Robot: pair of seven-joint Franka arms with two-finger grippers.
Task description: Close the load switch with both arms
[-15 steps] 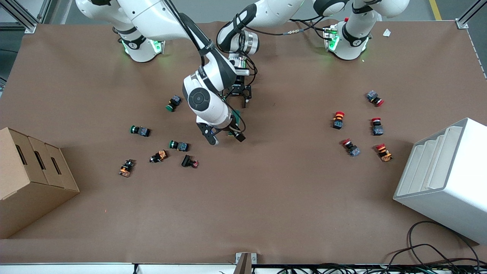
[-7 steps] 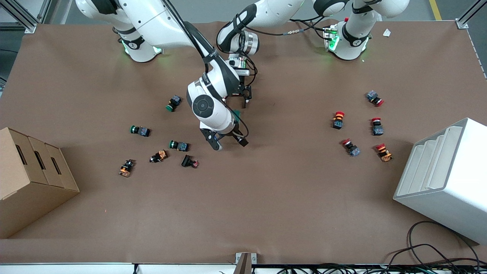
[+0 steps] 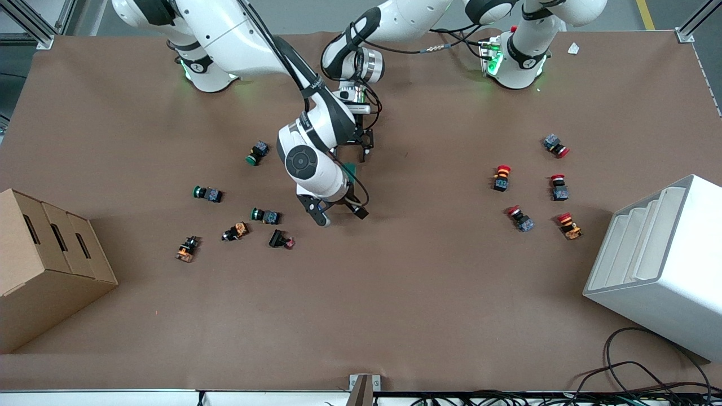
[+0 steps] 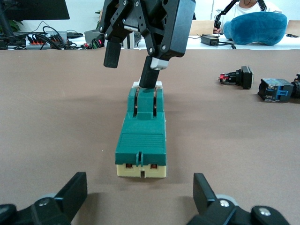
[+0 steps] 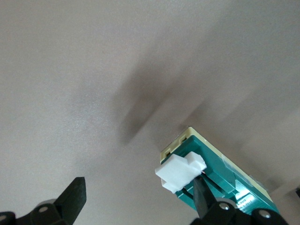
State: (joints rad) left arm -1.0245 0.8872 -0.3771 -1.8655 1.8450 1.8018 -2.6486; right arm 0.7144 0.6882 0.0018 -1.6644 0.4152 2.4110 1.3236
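Note:
The load switch (image 4: pixel 141 136) is a dark green block on a cream base, lying flat on the brown table. In the front view only a green sliver of the load switch (image 3: pixel 351 169) shows under the right arm's wrist. Its white lever (image 5: pixel 180 171) is at the end nearer the front camera. My right gripper (image 5: pixel 138 201) is open over that end, one finger (image 4: pixel 151 76) against the lever; it also shows in the front view (image 3: pixel 341 213). My left gripper (image 4: pixel 138 201) is open and empty at the switch's other end (image 3: pixel 354 148), not touching it.
Green-capped push-buttons (image 3: pixel 258 152) (image 3: pixel 207 193) (image 3: pixel 265 215) and orange ones (image 3: pixel 236 231) lie toward the right arm's end, near a cardboard box (image 3: pixel 45 265). Red-capped push-buttons (image 3: pixel 501 176) (image 3: pixel 559 187) lie toward the left arm's end, near a white rack (image 3: pixel 660 265).
My right gripper has shifted a little toward the front camera, along the switch to its lever end. The left arm and the switch have not moved.

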